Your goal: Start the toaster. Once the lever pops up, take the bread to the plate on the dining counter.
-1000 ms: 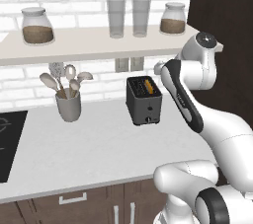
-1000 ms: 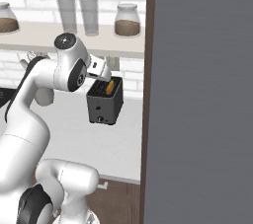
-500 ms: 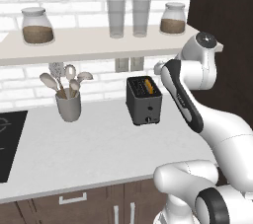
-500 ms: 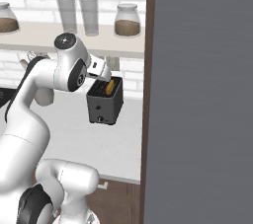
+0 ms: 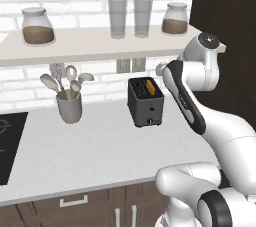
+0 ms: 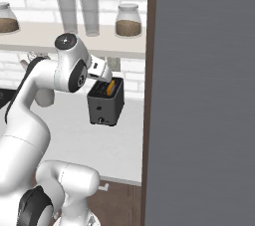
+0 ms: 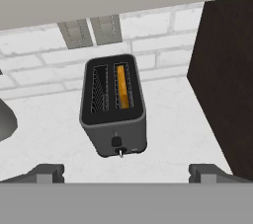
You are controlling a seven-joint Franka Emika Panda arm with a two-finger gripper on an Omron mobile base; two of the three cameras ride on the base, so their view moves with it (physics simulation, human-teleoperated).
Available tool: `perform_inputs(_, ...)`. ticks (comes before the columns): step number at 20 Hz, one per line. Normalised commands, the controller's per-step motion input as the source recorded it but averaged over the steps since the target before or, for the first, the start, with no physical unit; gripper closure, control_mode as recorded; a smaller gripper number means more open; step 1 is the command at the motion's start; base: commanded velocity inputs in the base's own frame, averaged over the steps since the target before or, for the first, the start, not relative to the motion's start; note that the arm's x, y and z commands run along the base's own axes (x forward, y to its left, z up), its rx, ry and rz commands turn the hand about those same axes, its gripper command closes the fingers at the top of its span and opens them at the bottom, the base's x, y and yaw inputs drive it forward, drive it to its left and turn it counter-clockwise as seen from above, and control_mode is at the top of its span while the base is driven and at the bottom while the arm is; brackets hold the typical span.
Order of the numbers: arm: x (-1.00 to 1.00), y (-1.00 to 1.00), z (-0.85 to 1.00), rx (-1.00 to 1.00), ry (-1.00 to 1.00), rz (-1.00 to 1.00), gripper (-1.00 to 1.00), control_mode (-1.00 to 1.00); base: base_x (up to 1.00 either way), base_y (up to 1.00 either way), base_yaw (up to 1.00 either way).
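The dark grey toaster (image 5: 146, 102) (image 6: 105, 105) (image 7: 113, 114) stands on the white worktop near the brick wall. An orange-yellow bread (image 7: 123, 87) (image 5: 149, 87) (image 6: 111, 88) slice sits in its right-hand slot; the other slot is empty. The lever (image 7: 116, 141) is a small dark knob midway up the narrow front face. My gripper (image 7: 127, 172) hangs above and in front of the toaster, open, its two tips wide apart with nothing between them. In the base views the hand sits under the shelf beside the toaster's top. The plate and the dining counter are out of view.
A grey utensil cup (image 5: 69, 106) with spoons stands left of the toaster. A shelf (image 5: 100, 41) with jars and glasses runs low overhead. A tall dark cabinet wall (image 7: 225, 80) closes the right side. A black cooktop (image 5: 7, 141) lies far left.
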Motion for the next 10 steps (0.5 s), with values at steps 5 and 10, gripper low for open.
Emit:
perform_inputs(5,0.00,0.00,0.00,0.00,0.00,0.00,-1.00,-1.00,0.00,0.00,0.00)
perform_inputs(10,0.00,0.00,0.00,0.00,0.00,0.00,-1.00,-1.00,0.00,0.00,0.00)
